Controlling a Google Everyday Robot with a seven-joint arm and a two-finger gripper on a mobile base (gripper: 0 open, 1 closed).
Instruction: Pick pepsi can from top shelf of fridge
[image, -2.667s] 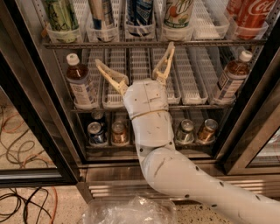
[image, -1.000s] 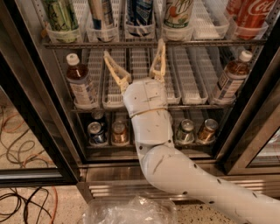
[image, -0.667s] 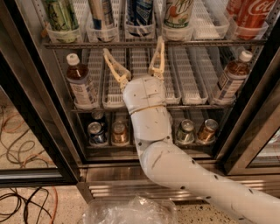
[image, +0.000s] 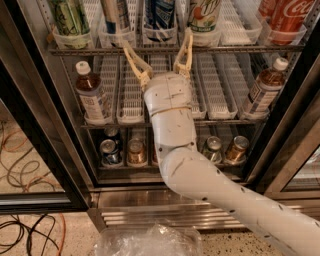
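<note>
The pepsi can (image: 160, 12), dark blue with white markings, stands upright in a white lane tray on the top shelf (image: 250, 49) of the fridge (image: 45, 125); its lid is cut off by the top of the view. My gripper (image: 156, 40) is open, its two tan fingers pointing up. The fingertips reach the top shelf's front edge just below the pepsi can, one on each side of its lane. They do not touch the can. My white arm runs down to the lower right.
On the top shelf stand a green can (image: 70, 15), a slim silver-and-blue can (image: 116, 12), a white-and-green can (image: 205, 12) and a red Coca-Cola can (image: 292, 17). Brown bottles (image: 91, 92) (image: 265, 90) stand on the middle rack, several cans (image: 110, 150) below. Cables (image: 25, 225) and a plastic bag (image: 150, 240) lie on the floor.
My gripper has risen from the middle rack toward the top shelf, and its fingers have drawn closer together, staying open.
</note>
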